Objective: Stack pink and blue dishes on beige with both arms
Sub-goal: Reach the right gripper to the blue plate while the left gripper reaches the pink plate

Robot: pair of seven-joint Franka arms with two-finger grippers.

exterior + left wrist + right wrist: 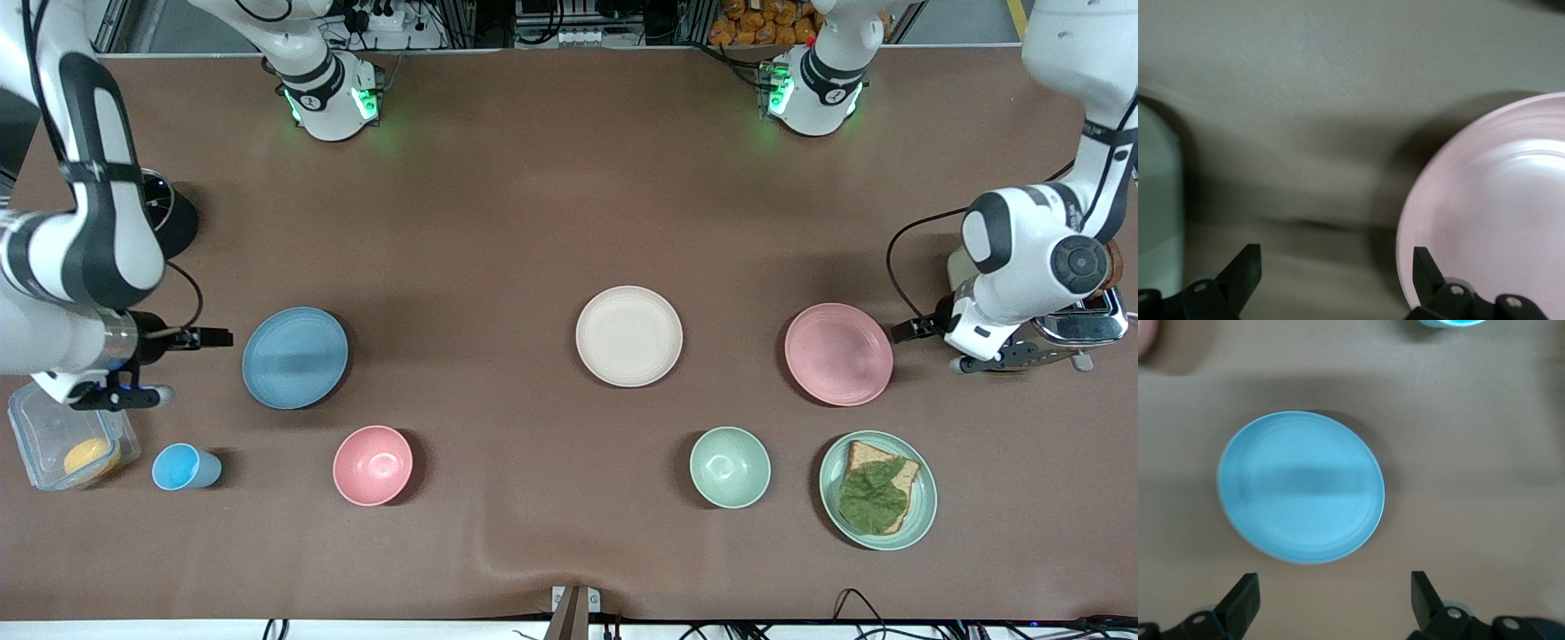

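The beige plate (629,336) lies flat near the middle of the brown desk (498,204), with nothing on it. The pink plate (838,354) lies beside it toward the left arm's end, well apart from it. The blue plate (295,357) lies toward the right arm's end, also well apart from the beige one. All three sit in a rough row, bare.

The left gripper (909,330) is just beside the pink plate's rim, at the left arm's end of the desk. In the left wrist view its jaws (1331,277) stand wide open and hold nothing; one finger (1426,268) is right at the rim of the pink plate (1491,213).

The right gripper (206,337) is still well above the desk and short of the blue plate, at the right arm's end. In the right wrist view its jaws (1333,600) are also spread wide and empty, with the blue plate (1301,487) ahead of them and not touched.

Nearer the front camera stand a blue cup (183,468), a pink bowl (373,465), a green bowl (730,467) and a green plate (925,511) carrying bread (861,456) topped with a leaf (871,498). A clear box (36,427) with something yellow (91,456) in it sits under the right arm. A toaster (1089,322) stands by the left arm.
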